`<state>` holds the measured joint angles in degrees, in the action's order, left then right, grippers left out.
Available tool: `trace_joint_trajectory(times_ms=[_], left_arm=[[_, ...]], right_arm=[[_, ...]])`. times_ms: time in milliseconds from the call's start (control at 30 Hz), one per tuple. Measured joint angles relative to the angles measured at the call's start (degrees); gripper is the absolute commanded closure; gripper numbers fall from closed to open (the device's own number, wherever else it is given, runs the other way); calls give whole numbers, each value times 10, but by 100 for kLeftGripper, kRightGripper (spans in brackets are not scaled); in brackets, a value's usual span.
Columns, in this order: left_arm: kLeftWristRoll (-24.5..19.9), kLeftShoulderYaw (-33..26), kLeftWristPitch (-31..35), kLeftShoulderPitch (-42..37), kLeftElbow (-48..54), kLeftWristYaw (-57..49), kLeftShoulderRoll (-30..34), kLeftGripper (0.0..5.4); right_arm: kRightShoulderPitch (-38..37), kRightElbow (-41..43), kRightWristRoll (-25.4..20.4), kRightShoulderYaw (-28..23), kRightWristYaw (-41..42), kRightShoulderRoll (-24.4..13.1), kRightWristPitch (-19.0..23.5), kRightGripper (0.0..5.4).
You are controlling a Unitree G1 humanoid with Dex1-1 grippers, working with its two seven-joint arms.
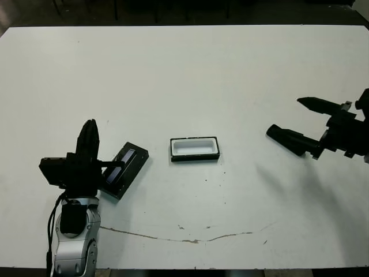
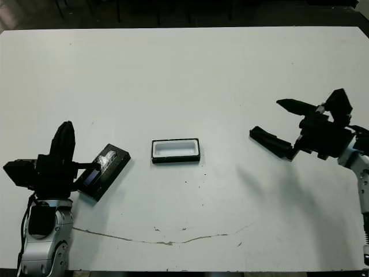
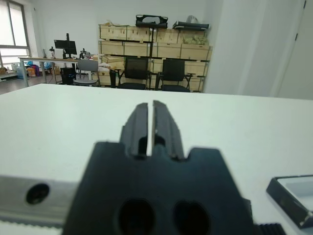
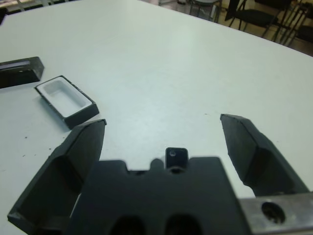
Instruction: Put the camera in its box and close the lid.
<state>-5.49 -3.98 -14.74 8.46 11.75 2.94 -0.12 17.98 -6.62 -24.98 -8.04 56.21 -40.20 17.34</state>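
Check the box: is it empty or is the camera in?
Empty. The box shows only bare white lining, with no dark device inside, in both the head and right wrist views.

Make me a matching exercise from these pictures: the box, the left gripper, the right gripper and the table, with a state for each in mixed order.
Things:
1. box
2. left gripper
3. right gripper
4. table

States:
a. fingers spread wide, holding nothing
b. empty, white lining showing
c. thin brownish mark near the robot's edge
d. fingers shut together

Pairs: 1-b, 2-d, 3-a, 4-c
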Motion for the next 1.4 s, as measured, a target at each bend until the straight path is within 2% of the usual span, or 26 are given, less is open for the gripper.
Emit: trace_joint_trajectory(times_ms=[300, 433, 567, 1400], left_arm=[[-2, -3, -3, 0, -1, 2, 0, 540], [-2, -4, 0, 0, 0, 2, 0, 540], [-2, -4, 5, 0, 2, 2, 0, 540], [-11, -7, -2, 0, -3, 6, 0, 540]], right_arm=[[-20, 33, 1, 9, -26, 5, 29, 1], [-30, 37, 0, 9, -34, 5, 54, 1], [-35, 26, 0, 10, -29, 5, 61, 1], [-47, -63, 34, 12, -16, 5, 10, 1]])
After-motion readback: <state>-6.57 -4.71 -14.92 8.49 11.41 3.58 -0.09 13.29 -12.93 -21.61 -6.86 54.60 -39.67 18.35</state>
